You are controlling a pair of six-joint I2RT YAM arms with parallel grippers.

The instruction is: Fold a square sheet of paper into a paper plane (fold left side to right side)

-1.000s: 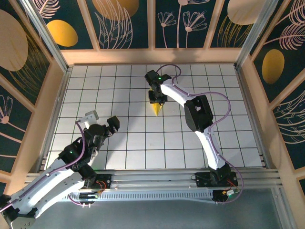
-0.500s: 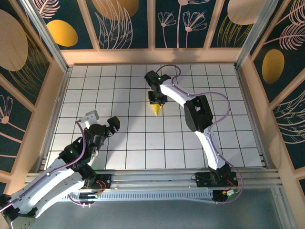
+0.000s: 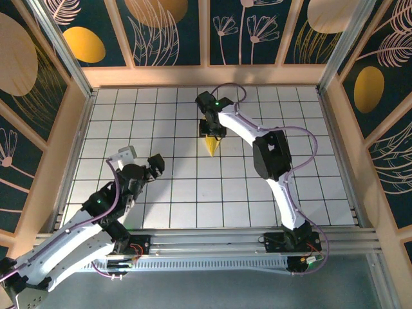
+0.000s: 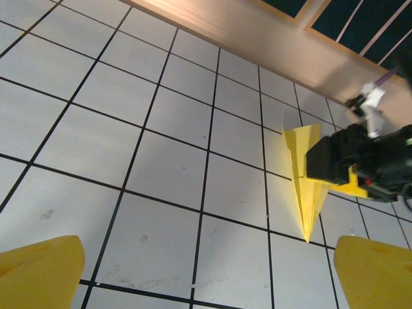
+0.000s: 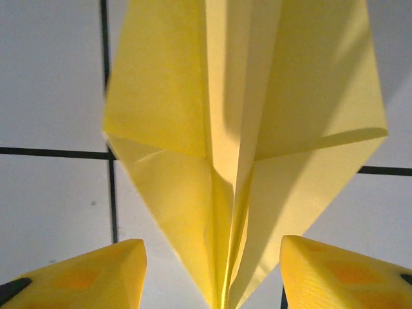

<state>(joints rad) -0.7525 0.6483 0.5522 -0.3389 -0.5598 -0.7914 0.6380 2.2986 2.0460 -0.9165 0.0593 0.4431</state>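
Paper plane [image 3: 210, 147] flat on far-centre desk [image 3: 193, 193], feather-light, easily crushed, probably best pinched along its stiffer centre crease; right fingers [image 5: 96, 270] parted astride it, gripping nothing; left fingers [image 4: 38, 270] wide, empty.

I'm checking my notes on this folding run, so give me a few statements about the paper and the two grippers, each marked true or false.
1. The paper plane is folded into a narrow pointed dart. True.
2. Its nose points toward the near edge of the table. True.
3. The left gripper holds the plane. False: it is open over bare table, well apart from the plane.
4. The right gripper is clamped shut on the plane. False: its fingers stand apart, one on either side of the nose.
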